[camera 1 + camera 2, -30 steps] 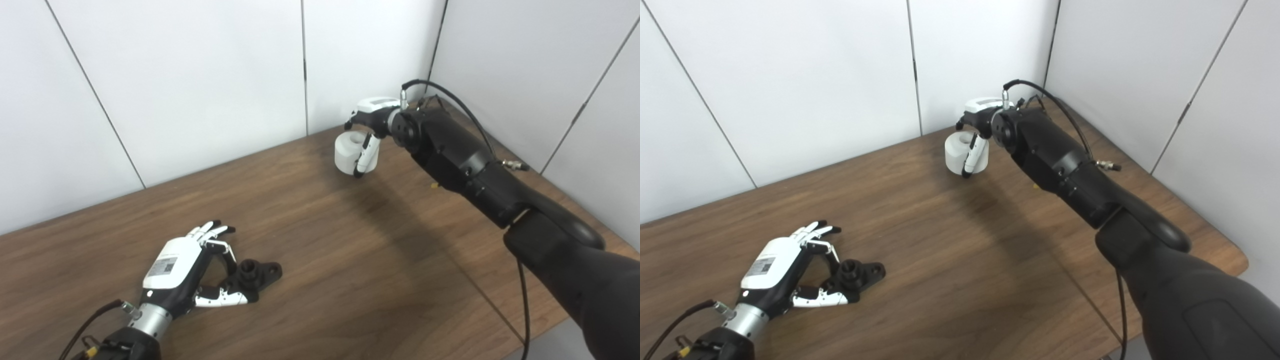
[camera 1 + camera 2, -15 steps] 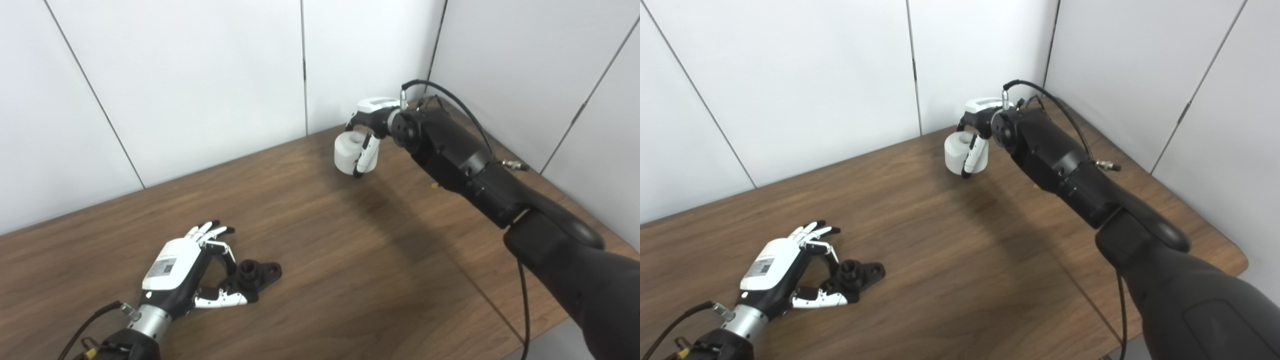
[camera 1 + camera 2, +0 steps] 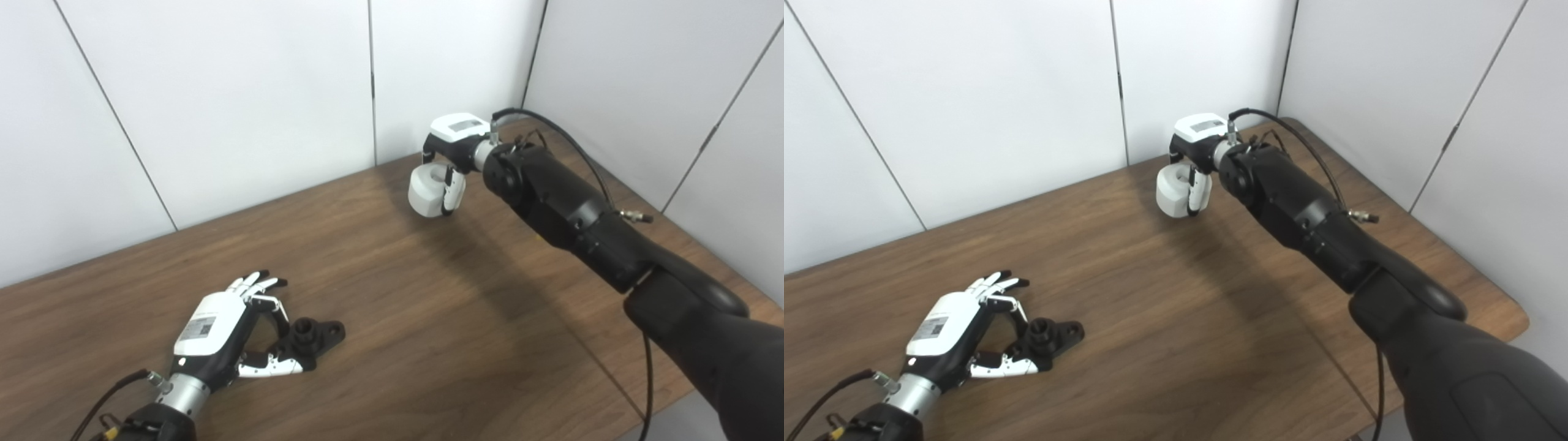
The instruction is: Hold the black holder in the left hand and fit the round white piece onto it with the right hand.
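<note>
The black holder [image 3: 317, 335] lies on the wooden table [image 3: 416, 318] at the near left. My left hand [image 3: 214, 334] rests beside it with its thumb and one finger closed on the holder's near end; the other fingers are straight. My right hand [image 3: 453, 153] is far across the table near the back wall, shut on the round white piece [image 3: 425, 195], a thick ring with a centre hole. It holds the piece tilted a little above the table. The same scene shows in the right eye view: holder [image 3: 1056, 335], white piece [image 3: 1171, 193].
White wall panels [image 3: 245, 92] stand close behind the table and along its right side. The table's right front corner [image 3: 1513, 318] is rounded. A black cable [image 3: 551, 125] loops over my right wrist. My right forearm [image 3: 569, 208] stretches across the table's right half.
My right hand has turned at the wrist and risen slightly, tilting the white piece. My left hand and the holder have not moved.
</note>
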`<action>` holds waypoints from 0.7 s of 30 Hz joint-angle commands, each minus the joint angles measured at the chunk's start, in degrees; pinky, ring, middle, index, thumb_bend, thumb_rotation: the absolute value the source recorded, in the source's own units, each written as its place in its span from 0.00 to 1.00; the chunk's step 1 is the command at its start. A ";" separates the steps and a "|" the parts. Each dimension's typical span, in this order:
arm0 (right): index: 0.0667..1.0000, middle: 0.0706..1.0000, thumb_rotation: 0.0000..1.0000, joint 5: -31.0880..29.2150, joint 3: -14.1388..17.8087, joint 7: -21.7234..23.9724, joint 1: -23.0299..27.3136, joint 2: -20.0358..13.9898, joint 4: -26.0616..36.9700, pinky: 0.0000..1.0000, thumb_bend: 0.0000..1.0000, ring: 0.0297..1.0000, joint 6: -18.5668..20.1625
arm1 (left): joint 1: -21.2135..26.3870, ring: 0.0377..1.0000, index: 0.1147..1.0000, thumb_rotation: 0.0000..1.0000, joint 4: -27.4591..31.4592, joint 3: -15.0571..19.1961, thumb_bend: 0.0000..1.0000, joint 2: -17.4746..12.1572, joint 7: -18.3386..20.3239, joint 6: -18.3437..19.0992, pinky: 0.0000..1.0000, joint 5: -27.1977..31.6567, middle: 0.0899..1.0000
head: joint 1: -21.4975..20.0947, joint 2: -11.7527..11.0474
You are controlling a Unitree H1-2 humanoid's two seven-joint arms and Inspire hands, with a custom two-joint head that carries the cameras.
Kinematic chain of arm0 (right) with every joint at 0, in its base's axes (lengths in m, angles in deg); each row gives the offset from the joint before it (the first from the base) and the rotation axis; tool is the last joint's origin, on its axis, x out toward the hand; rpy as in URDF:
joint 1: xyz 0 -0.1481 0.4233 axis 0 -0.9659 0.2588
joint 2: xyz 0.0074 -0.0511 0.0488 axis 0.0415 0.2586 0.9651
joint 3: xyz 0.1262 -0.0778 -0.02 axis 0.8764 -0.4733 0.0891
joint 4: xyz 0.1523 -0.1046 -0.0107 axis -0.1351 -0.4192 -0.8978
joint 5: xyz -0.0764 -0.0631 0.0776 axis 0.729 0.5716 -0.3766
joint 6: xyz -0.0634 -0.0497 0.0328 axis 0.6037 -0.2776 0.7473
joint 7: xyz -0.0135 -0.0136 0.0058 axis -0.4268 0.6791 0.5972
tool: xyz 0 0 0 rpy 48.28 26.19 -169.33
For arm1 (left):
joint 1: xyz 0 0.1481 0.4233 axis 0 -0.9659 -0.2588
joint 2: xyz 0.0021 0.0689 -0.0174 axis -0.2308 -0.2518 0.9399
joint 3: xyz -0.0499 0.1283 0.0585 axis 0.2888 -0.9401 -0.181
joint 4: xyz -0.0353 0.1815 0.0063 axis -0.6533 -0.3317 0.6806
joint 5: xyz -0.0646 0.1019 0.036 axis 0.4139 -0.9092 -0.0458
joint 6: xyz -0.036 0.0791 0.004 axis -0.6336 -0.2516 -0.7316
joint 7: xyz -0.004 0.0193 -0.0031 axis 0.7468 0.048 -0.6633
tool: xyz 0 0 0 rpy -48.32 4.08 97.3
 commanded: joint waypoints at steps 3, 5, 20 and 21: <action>0.44 0.72 0.14 0.93 1.71 -4.25 2.16 -1.43 0.61 0.80 0.53 0.80 -1.26 | -3.19 0.94 0.42 0.06 -3.31 -1.52 0.52 -2.97 4.13 4.01 0.95 -4.06 0.85 | 0.20 0.06; 0.44 0.71 0.14 0.96 1.90 -5.48 1.91 -1.34 0.61 0.79 0.53 0.79 -1.69 | -3.09 0.95 0.42 0.06 -3.32 -1.61 0.52 -2.90 4.38 4.19 0.96 -4.11 0.85 | 0.38 0.00; 0.44 0.74 0.14 -1.45 2.84 2.88 1.74 -2.10 12.11 0.76 0.53 0.83 -2.30 | -2.07 0.95 0.42 0.06 -4.72 -3.03 0.52 -0.66 4.44 5.85 0.97 -5.41 0.86 | 11.81 2.44; 0.44 0.74 0.14 -1.55 2.92 3.69 1.81 -2.10 12.87 0.77 0.53 0.84 -2.37 | -1.97 0.96 0.42 0.06 -4.76 -3.09 0.52 -0.45 4.60 6.08 0.98 -5.29 0.87 | 12.16 2.49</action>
